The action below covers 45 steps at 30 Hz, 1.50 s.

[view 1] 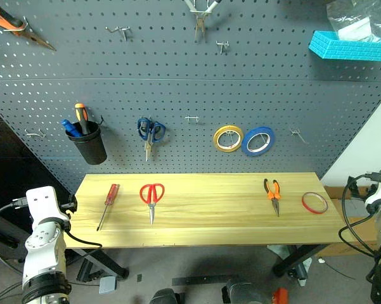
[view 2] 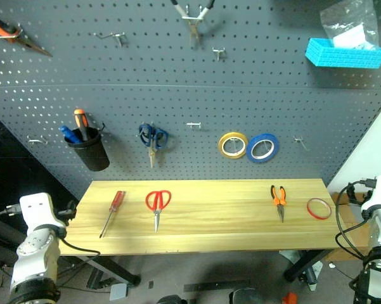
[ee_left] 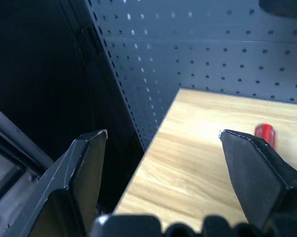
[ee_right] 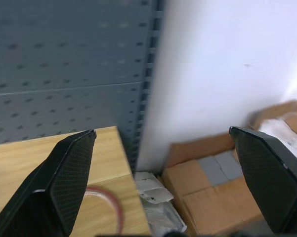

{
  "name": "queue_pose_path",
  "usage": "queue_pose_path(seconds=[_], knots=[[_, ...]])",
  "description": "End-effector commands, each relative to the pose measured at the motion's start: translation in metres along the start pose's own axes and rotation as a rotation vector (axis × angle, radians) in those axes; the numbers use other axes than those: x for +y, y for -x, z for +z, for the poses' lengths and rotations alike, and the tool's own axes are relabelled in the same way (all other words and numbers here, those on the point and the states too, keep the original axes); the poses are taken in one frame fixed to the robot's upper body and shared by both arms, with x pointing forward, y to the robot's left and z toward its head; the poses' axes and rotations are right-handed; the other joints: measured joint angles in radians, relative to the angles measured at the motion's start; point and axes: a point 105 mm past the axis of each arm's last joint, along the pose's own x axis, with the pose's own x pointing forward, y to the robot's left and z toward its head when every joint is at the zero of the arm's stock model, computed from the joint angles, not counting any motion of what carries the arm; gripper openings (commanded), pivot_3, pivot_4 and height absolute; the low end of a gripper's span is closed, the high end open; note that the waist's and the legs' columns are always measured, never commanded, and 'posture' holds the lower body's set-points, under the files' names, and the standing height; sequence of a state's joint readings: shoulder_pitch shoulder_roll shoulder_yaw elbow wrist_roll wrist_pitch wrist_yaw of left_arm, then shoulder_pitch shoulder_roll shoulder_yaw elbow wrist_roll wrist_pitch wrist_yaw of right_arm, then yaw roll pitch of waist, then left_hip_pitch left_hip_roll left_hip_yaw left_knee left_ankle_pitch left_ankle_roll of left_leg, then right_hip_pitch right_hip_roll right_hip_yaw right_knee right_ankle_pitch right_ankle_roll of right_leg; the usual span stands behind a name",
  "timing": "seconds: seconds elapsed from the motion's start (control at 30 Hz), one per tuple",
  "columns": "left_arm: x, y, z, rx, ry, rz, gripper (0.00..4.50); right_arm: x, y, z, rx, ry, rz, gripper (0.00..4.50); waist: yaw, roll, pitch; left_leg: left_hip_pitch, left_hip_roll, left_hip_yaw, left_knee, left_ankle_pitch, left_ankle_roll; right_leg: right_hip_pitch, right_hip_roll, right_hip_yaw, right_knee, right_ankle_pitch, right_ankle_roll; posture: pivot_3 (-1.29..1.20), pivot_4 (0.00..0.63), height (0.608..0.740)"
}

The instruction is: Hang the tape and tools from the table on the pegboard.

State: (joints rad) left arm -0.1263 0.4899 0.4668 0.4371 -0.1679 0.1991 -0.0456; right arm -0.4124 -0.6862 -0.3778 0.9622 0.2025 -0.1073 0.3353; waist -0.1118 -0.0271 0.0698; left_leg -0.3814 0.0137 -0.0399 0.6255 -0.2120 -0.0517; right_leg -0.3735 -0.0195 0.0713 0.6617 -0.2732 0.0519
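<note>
On the light wooden table (view 1: 209,223), from left to right, lie a red-handled screwdriver (view 1: 108,204), red-handled scissors (view 1: 152,196), orange-and-black pliers (view 1: 272,194) and a thin red ring of tape (view 1: 314,202). Behind the table rises the dark grey pegboard (view 1: 177,82). My left gripper (ee_left: 163,133) hovers open off the table's left end, with the screwdriver's handle (ee_left: 265,132) beyond its right finger. Off the table's right end my right gripper (ee_right: 162,131) is open and holds nothing, and part of the tape (ee_right: 117,210) lies below its left finger.
Hung on the pegboard are a black cup of tools (view 1: 89,143), blue scissors (view 1: 150,131), a yellow tape ring (view 1: 228,138), a blue tape ring (view 1: 258,140) and a turquoise bin (view 1: 348,45). Bare hooks (view 1: 191,118) stand between them. Cardboard boxes (ee_right: 222,197) sit right of the table.
</note>
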Motion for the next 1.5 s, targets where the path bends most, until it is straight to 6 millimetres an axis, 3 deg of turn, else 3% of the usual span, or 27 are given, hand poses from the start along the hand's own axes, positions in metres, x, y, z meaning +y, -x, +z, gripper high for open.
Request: queue_pose_path(seconds=[0.03, 0.13, 0.3, 0.43, 0.53, 0.73, 1.0, 1.1, 1.23, 1.5], knots=[[-0.018, 0.007, 0.031, -0.101, -0.081, -0.025, 3.90, 0.026, -0.001, 0.011, -0.020, 0.026, 0.100, 4.50, 0.000, -0.001, 0.003, 0.000, 0.000, 0.000, 0.000, 0.000, 0.000, 0.000, 0.000, 0.000, 0.000, 0.000, 0.000, -0.05, 0.057, 0.740], [-0.050, 0.013, 0.042, -0.152, -0.115, -0.109, 3.90, 0.044, 0.004, 0.009, 0.009, 0.021, 0.141, 4.50, 0.007, 0.000, 0.009, 0.000, 0.000, 0.000, 0.000, 0.000, 0.000, 0.000, 0.000, 0.000, 0.000, 0.000, -0.001, -0.06, 0.086, 0.740], [-0.133, 0.038, 0.052, -0.178, -0.148, -0.430, 3.90, 0.071, 0.016, -0.003, 0.120, 0.030, 0.226, 4.50, 0.024, 0.004, 0.042, 0.000, 0.000, 0.000, 0.002, 0.000, 0.000, 0.000, 0.000, 0.001, 0.000, -0.002, -0.003, -0.09, 0.149, 0.740], [-0.200, 0.084, 0.064, -0.207, -0.200, -0.843, 3.90, 0.080, 0.018, -0.006, 0.195, 0.067, 0.287, 4.50, 0.024, 0.005, 0.087, -0.002, 0.000, 0.000, 0.002, 0.000, 0.000, -0.002, 0.000, 0.002, 0.001, -0.002, -0.003, -0.12, 0.205, 0.740], [-0.234, 0.121, 0.079, -0.283, -0.303, -1.110, 3.90, 0.082, 0.015, -0.007, 0.260, 0.048, 0.327, 4.50, 0.022, 0.004, 0.129, -0.005, 0.000, 0.001, 0.002, 0.000, 0.000, -0.005, 0.000, 0.002, 0.001, -0.001, -0.001, -0.14, 0.269, 0.740], [-0.274, 0.166, 0.106, -0.387, -0.413, -1.424, 3.90, 0.082, -0.006, 0.003, 0.306, 0.066, 0.329, 4.50, 0.008, 0.004, 0.201, -0.018, 0.000, 0.001, 0.003, 0.000, 0.000, -0.016, 0.001, 0.003, 0.001, 0.003, 0.003, -0.14, 0.351, 0.740], [-0.302, 0.190, 0.128, -0.478, -0.480, -1.557, 3.90, 0.070, -0.027, 0.002, 0.393, 0.110, 0.275, 4.50, 0.010, 0.001, 0.269, -0.022, -0.002, 0.001, 0.003, -0.004, 0.005, -0.018, -0.001, 0.002, -0.001, 0.004, 0.002, -0.07, 0.395, 0.740], [-0.302, 0.193, 0.130, -0.489, -0.486, -1.562, 3.90, 0.064, -0.027, 0.000, 0.442, 0.068, 0.259, 4.50, 0.016, 0.001, 0.271, -0.034, -0.002, 0.001, 0.004, -0.005, 0.007, -0.029, -0.003, 0.002, 0.000, 0.004, 0.002, -0.05, 0.395, 0.740], [-0.298, 0.193, 0.129, -0.487, -0.484, -1.560, 3.95, 0.059, -0.024, -0.004, 0.496, 0.060, 0.256, 3.58, 0.028, 0.000, 0.276, -0.037, -0.002, 0.000, 0.004, -0.005, 0.007, -0.033, -0.003, 0.001, 0.000, 0.004, 0.002, -0.05, 0.387, 0.740], [-0.295, 0.196, 0.131, -0.493, -0.468, -1.578, 3.95, 0.060, -0.021, -0.013, 0.533, 0.090, 0.267, 0.70, 0.030, -0.003, 0.280, -0.037, -0.003, 0.000, 0.006, -0.005, 0.007, -0.032, -0.004, 0.001, 0.001, 0.004, 0.003, -0.05, 0.377, 0.740]])
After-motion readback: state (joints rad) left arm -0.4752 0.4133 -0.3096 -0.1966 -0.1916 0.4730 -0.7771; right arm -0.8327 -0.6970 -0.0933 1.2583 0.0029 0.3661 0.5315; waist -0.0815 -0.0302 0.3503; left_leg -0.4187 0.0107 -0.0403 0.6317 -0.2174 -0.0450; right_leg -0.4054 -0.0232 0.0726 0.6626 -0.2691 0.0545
